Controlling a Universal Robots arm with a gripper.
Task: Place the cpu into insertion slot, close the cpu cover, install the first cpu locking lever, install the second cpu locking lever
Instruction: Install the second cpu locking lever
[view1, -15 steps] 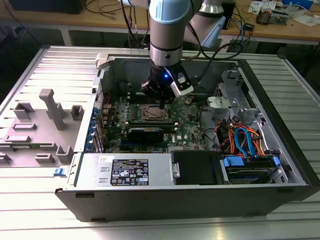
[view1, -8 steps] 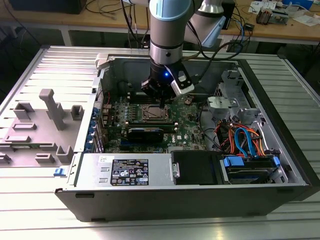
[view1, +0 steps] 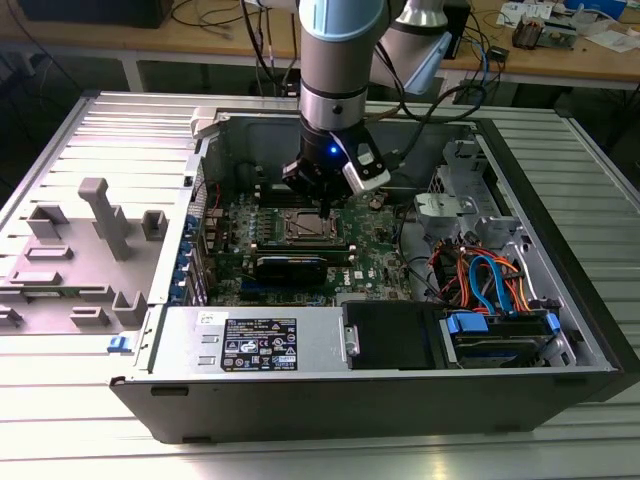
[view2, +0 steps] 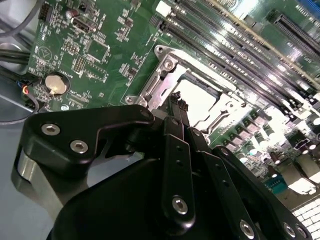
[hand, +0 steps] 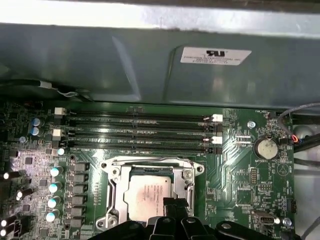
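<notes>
Gripper (hand: 172, 206): black linkage fingers drawn together to a narrow tip, nothing seen clamped between them; the tip sits low over the socket's edge, at or just above the chip.
Cpu (hand: 148, 195): dull grey-silver square with faint print I cannot make out; it lies flat inside the insertion slot (hand: 116, 186), framed by bright metal.
Cpu cover (view2: 165, 82): silver frame plate with a large window; whether it is fully down I cannot tell.
Writing: white sticker (hand: 215, 55) on the grey case wall, at 12 o'clock from the socket in the first wrist view; print too small to read.
Neighbours: long black memory slots (hand: 137, 132) beside the socket; coin cell (hand: 264, 147) on the green motherboard (hand: 240, 170).
Exterior view: arm reaches down into the open computer case (view1: 400, 385).
</notes>
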